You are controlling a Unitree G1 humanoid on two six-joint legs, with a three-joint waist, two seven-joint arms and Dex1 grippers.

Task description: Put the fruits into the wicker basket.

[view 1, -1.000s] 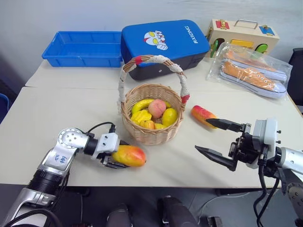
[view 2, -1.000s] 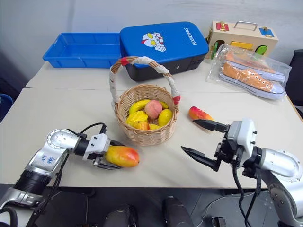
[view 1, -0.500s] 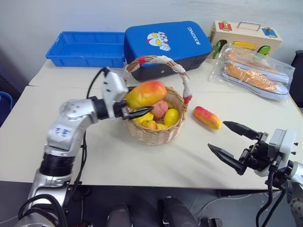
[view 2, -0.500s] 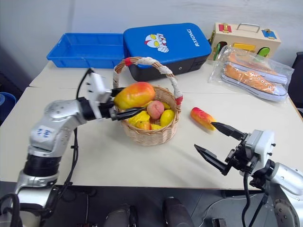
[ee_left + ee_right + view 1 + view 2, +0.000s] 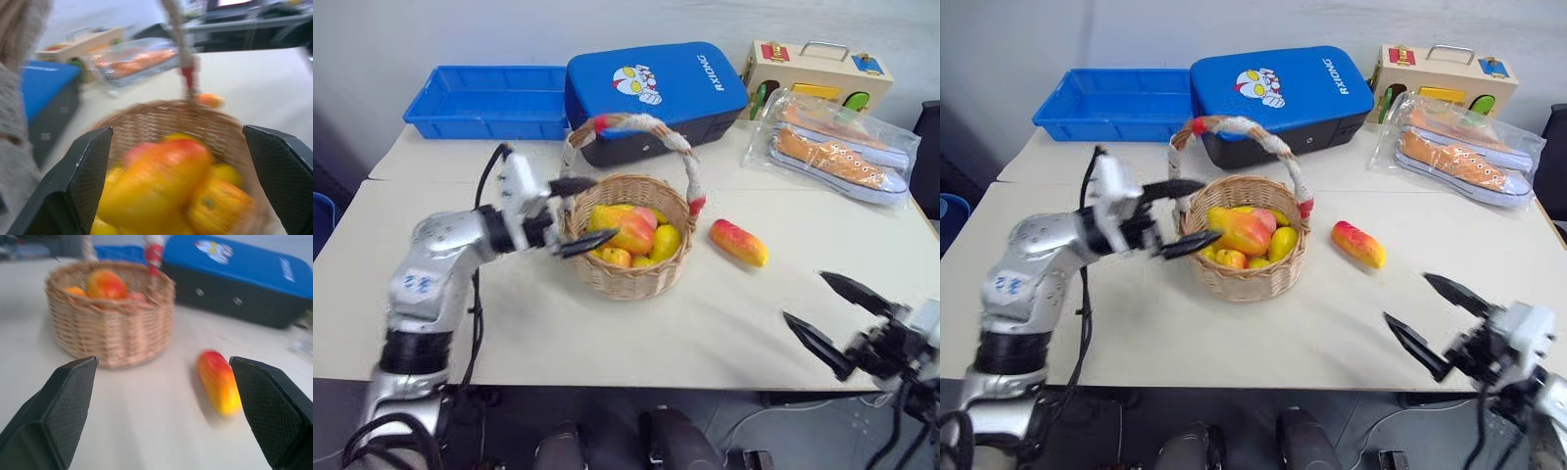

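Lying on top of the other fruits in the wicker basket [image 5: 628,274], the oval mango [image 5: 628,231] sits just past the tips of the left gripper [image 5: 580,213], whose fingers [image 5: 572,184] stand wide apart at the basket's left rim, holding nothing. The longer mango [image 5: 738,243] rests on the desk [image 5: 509,323] right of the basket. The right gripper [image 5: 834,318] hangs near the desk's front edge, fingers spread and empty, well apart from that mango.
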